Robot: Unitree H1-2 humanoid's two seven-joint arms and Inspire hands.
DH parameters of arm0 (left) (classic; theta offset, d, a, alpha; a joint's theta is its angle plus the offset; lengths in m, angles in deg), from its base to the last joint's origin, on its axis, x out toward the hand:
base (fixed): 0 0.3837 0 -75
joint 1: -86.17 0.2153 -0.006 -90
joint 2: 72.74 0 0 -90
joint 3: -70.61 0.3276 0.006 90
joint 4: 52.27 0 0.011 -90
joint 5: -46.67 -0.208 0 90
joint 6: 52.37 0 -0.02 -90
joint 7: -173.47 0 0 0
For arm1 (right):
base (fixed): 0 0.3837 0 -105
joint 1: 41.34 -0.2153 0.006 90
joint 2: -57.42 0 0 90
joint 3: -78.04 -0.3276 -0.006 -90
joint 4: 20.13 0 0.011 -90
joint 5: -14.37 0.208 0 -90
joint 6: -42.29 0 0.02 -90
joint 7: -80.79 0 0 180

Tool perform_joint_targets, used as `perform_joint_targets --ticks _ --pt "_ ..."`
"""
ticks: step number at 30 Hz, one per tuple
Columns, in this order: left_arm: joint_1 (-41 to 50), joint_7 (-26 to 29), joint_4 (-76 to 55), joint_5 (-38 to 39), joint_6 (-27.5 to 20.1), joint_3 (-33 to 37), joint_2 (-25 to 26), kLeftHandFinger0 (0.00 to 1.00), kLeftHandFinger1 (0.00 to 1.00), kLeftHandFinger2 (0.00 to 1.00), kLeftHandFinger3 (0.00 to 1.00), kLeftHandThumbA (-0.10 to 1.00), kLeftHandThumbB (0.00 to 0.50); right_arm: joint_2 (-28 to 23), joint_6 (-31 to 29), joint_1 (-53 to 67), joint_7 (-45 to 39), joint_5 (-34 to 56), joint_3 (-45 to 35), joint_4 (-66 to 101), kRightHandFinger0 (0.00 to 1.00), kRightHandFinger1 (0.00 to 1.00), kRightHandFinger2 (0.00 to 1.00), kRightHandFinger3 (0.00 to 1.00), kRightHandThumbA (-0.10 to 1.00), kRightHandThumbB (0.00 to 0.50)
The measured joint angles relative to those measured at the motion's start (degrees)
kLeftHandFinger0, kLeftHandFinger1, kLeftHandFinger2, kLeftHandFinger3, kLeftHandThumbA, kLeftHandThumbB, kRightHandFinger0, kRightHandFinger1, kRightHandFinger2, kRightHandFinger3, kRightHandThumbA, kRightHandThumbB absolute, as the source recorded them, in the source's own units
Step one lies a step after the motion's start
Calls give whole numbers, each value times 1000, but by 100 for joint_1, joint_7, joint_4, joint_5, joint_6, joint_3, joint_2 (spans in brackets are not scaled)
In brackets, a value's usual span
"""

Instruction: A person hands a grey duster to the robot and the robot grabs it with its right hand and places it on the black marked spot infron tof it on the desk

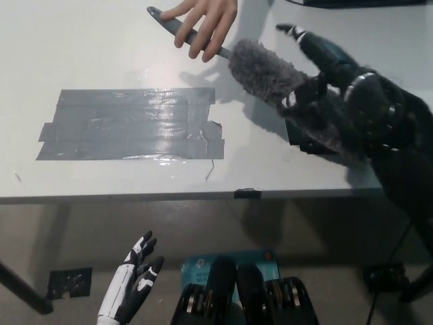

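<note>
A fluffy grey duster point(262, 70) hangs low over the white desk point(81, 47), tilted from upper left to lower right. A person's hand point(206, 20) holds its thin grey handle point(168, 25) at the top. My black right hand point(348, 88) lies over the lower half of the duster head, fingers spread and not wrapped around it. A corner of the black marked spot point(303, 144) shows under the duster and my hand; the rest of it is hidden. My white left hand point(132, 284) rests open at the lower left, below the desk edge.
A wide patch of grey tape strips point(128, 125) covers the desk's left middle. A small black tab point(245, 193) sits on the front edge. A dark item point(352, 3) lies at the far top right.
</note>
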Motion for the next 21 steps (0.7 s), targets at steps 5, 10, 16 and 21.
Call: perform_joint_targets --ticks 5,10,16,21 --pt "-11 -4 -10 0 0 2 6 916 1000 1000 1000 849 152 261 -14 -277 -3 34 51 -1066 1000 1000 1000 1000 1000 496" --pt "-29 -6 -30 -5 4 5 10 908 1000 1000 1000 834 146 383 -72 -470 92 76 73 -1922 1000 1000 1000 1000 1000 479" --pt "-50 -5 -31 -12 4 11 8 896 1000 1000 1000 812 138 407 -172 -544 610 -66 307 -2527 743 628 729 932 314 339" --pt "-51 -5 -11 -12 17 11 8 884 1000 1000 1000 812 133 423 -319 -463 1145 -105 306 -2657 0 185 582 593 -100 212"
